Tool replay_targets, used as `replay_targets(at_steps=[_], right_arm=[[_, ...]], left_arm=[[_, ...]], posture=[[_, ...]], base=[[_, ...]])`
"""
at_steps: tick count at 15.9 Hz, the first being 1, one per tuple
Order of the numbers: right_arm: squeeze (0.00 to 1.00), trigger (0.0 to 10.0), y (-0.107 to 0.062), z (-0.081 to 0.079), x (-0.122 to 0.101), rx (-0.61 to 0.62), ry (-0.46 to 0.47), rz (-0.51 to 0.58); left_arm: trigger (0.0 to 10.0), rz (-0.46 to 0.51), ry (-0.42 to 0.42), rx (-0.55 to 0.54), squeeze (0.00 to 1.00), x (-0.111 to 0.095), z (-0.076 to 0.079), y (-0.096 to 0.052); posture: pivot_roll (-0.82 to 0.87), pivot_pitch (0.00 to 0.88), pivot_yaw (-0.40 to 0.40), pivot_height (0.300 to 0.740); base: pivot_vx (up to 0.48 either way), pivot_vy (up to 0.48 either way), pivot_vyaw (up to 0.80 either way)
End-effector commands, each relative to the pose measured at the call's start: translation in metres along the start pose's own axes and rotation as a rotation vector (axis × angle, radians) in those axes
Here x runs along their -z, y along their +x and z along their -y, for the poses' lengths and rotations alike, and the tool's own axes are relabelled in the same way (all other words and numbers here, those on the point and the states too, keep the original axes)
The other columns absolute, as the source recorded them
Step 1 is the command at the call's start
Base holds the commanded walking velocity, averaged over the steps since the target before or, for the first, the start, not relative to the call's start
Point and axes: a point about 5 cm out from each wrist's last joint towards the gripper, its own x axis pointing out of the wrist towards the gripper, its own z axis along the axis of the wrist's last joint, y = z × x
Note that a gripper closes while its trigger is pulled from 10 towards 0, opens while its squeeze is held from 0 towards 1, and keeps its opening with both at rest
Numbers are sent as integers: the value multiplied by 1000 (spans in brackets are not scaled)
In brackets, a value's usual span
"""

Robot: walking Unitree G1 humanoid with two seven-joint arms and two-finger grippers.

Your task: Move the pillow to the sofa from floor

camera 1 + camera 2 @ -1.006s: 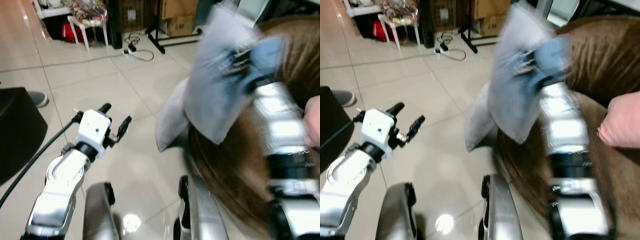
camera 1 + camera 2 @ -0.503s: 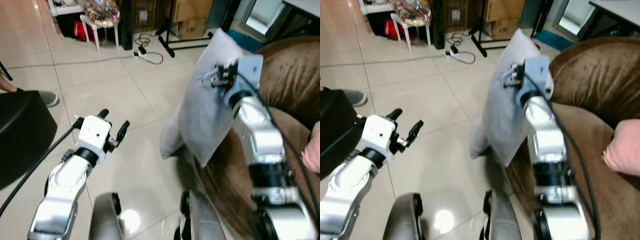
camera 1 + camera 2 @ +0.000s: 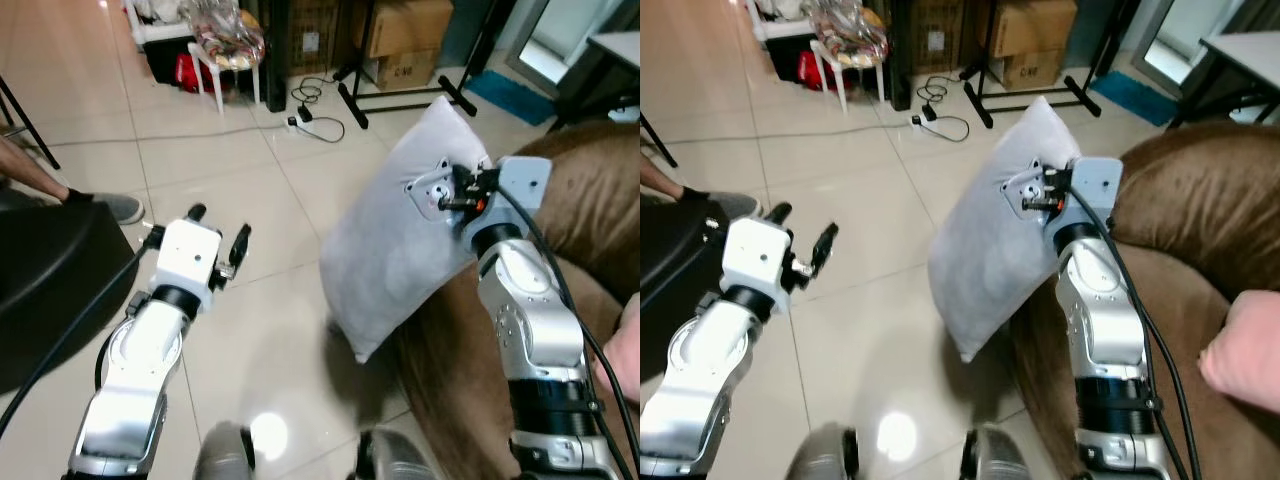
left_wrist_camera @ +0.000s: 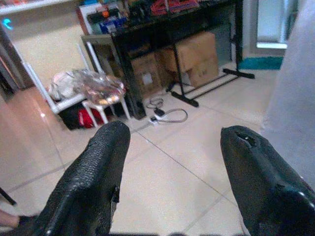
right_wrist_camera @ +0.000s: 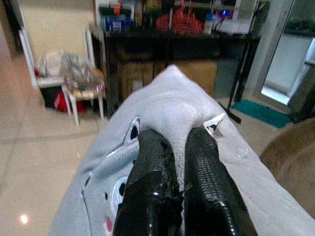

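My right claw (image 5: 177,147) is raised at about two o'clock in my forward view, its two black fingers (image 5: 152,162) pressed close together and clamped on a fold of the grey pillow (image 3: 400,240). The pillow hangs tilted in the air, off the tiled floor (image 3: 230,170); its lower corner points down toward six o'clock, and its upper corner rises toward twelve. Along its right edge it lies against the front of the brown sofa (image 3: 590,210), which sits at three o'clock. A small white tag (image 5: 215,125) on the pillow sits just beside my fingertips. A pink cushion (image 3: 1245,350) rests on the sofa seat at four o'clock.

My left claw (image 3: 218,232) is held out at nine o'clock over bare floor, its fingers (image 4: 98,167) spread wide apart and holding nothing. At eleven o'clock a white stool (image 3: 232,60) stands, with a power strip and cable (image 3: 315,118) on the floor near a black stand, and cardboard boxes (image 3: 408,40) behind. A person's shoe (image 3: 112,206) shows at ten o'clock beside a dark object (image 3: 45,280).
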Motion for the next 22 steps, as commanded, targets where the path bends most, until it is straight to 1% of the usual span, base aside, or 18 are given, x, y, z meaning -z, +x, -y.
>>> replay_targets(at_steps=[1, 3, 5, 6, 7, 8, 9, 10, 11, 15, 18, 20, 22], right_arm=[[0, 10000, 0, 0, -27, 3, 28, 117], [0, 10000, -1, -2, -26, 0, 25, 111], [0, 10000, -7, -1, -14, 27, 49, 56], [0, 10000, -9, -3, -9, 33, 56, 36], [0, 10000, -11, -6, -1, 18, 50, 15], [0, 10000, -12, -10, 11, -19, 47, -40], [0, 10000, -13, -10, 23, -12, 87, -93], [0, 10000, -13, -11, 31, -13, 97, -142], [0, 10000, -13, -13, 35, -19, 104, -151], [0, 10000, -11, -14, 34, -30, 98, -147], [0, 10000, -12, -13, 34, -17, 98, -143], [0, 10000, -12, -17, 32, -27, 104, -138], [0, 10000, -10, -21, 24, -34, 134, -93]], left_arm=[[10000, 3, 10, -9, 0, 0, -1, 1], [10000, -9, 9, -4, 0, 3, 2, 1], [10000, -45, 8, -1, 0, 9, 5, 0], [10000, -56, 19, -3, 0, 12, 3, -1], [10000, -64, 15, -8, 0, 14, 0, -2], [10000, -66, 16, -13, 0, 14, -1, -2], [10000, -69, 19, -13, 0, 15, 0, -2], [10000, -75, 17, -16, 0, 17, 1, -3], [10000, -84, -1, -30, 0, 19, 0, -5], [10000, -91, -42, -43, 0, 23, 0, -3], [10000, -76, -43, -57, 0, 21, 0, 1], [10000, -68, -51, -58, 0, 19, 0, -1], [10000, -61, -57, -58, 0, 18, -2, -3]], posture=[[-10, 0, -99, 740], [-15, 0, -89, 740], [-13, 0, -82, 740], [-11, 0, -79, 740], [-10, 0, -78, 740], [-8, 0, -78, 740], [6, 0, -87, 740], [10, 0, -92, 740], [10, 0, -94, 740], [-10, 0, -73, 740], [-9, 0, -66, 740], [-4, 0, -67, 740], [-1, 0, -68, 740]], base=[[0, 0, 0], [0, 0, 0], [0, 0, 0], [0, 0, 0], [0, 0, 0], [0, 0, 0], [0, 0, 0], [0, 0, -775], [0, 0, -775], [0, 0, -777], [0, 0, -783], [0, 0, -788], [0, 0, -800]])
